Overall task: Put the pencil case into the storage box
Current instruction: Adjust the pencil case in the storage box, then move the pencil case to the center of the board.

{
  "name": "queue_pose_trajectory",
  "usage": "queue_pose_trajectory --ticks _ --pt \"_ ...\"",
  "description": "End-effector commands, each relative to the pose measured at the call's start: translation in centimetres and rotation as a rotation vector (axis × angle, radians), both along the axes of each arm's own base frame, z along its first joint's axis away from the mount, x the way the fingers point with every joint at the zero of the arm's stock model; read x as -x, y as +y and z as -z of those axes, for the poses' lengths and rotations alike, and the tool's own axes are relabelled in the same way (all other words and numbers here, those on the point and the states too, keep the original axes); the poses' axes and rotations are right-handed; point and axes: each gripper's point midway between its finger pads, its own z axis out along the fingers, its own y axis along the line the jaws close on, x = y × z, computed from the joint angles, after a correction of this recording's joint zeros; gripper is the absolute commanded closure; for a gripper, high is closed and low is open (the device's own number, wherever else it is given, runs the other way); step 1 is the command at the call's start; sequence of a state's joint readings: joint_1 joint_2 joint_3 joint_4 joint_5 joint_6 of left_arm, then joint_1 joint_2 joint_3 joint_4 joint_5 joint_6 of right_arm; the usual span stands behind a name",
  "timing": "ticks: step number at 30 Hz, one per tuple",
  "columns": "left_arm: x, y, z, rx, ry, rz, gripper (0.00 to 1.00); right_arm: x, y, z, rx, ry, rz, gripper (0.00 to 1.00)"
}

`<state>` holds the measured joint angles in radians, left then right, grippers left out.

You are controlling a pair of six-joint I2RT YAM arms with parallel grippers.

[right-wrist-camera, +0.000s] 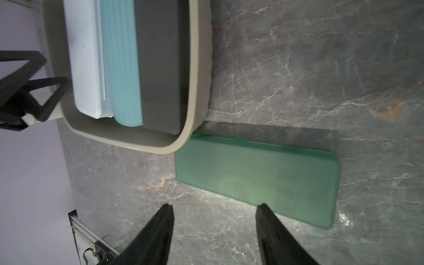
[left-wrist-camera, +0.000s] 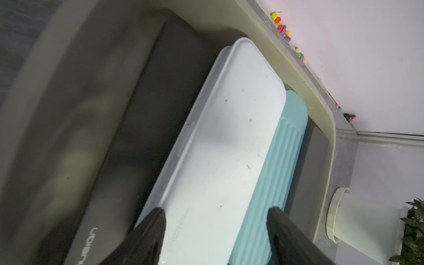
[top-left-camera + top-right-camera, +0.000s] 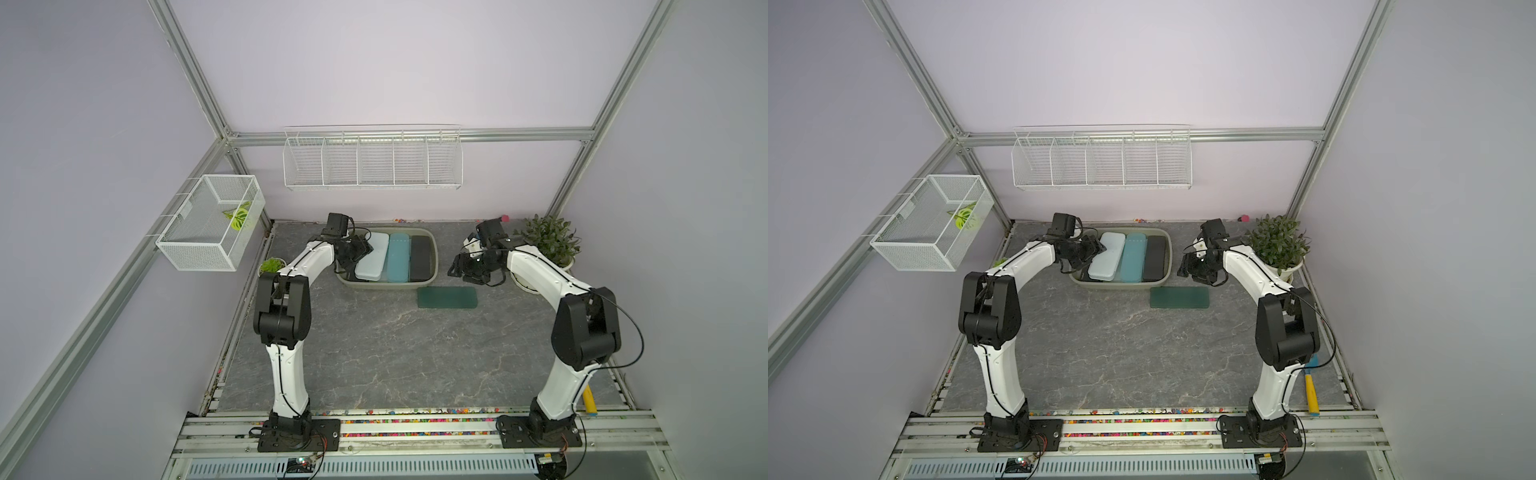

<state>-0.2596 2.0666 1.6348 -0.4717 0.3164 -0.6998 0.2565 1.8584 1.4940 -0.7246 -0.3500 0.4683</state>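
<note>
Since the grey stone table (image 3: 374, 353) is wide, both arms can reach to its far end. That is where the storage box (image 3: 434, 257) sits, low and open on top, so things can be dropped in from above. Four cases lie in it side by side: a black case (image 2: 142, 128), a white case (image 3: 370, 262), a blue case (image 3: 398, 257) and a dark grey case (image 3: 420, 257). They nearly fill it, and the white one seems to ride up on its neighbours.

The green pencil case (image 3: 447, 297) is not in yet. It lies flat on the table, just beside the box's near corner, so I think it is easy to pinch across its short side. The right gripper (image 1: 214, 206) hangs near it, fingers spread, holding nothing. The left gripper (image 2: 216, 218) hovers over the white case, fingers spread and empty too, maybe to make room.
</note>
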Motion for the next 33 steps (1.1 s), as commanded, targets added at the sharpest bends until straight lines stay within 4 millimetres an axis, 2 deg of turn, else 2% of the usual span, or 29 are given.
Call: queue_pose_trajectory --ticks 1,5,8,15,20,26,29,33 --pt "0.1 -2.2 0.2 0.027 0.013 0.033 0.25 -1.4 -0.9 0.7 0.038 -0.024 0.007 0.37" --pt "0.4 -3.1 0.6 0.037 0.028 0.048 0.25 -2.2 -1.4 2.1 0.059 -0.012 0.009 0.37" --pt "0.7 -2.9 0.4 0.032 0.026 0.047 0.25 -2.9 -1.9 2.8 0.077 -0.01 0.013 0.37" --pt "0.7 -1.3 -3.5 0.017 -0.048 0.023 0.24 -4.0 -2.2 4.5 0.099 0.006 0.017 0.41" --pt "1.0 -0.1 -6.7 0.025 -0.095 0.005 0.24 -3.3 -2.5 7.0 0.122 0.064 0.022 0.43" --pt "2.0 1.9 -10.1 0.014 -0.14 -0.014 0.24 -0.8 -2.7 9.0 0.135 0.14 0.006 0.42" --pt "2.9 3.0 -11.2 0.003 -0.149 -0.021 0.23 1.8 -2.1 9.5 0.13 0.191 -0.026 0.42" --pt "4.5 4.6 -11.8 -0.029 -0.145 -0.031 0.22 6.8 -0.6 9.7 0.134 0.255 -0.091 0.43"
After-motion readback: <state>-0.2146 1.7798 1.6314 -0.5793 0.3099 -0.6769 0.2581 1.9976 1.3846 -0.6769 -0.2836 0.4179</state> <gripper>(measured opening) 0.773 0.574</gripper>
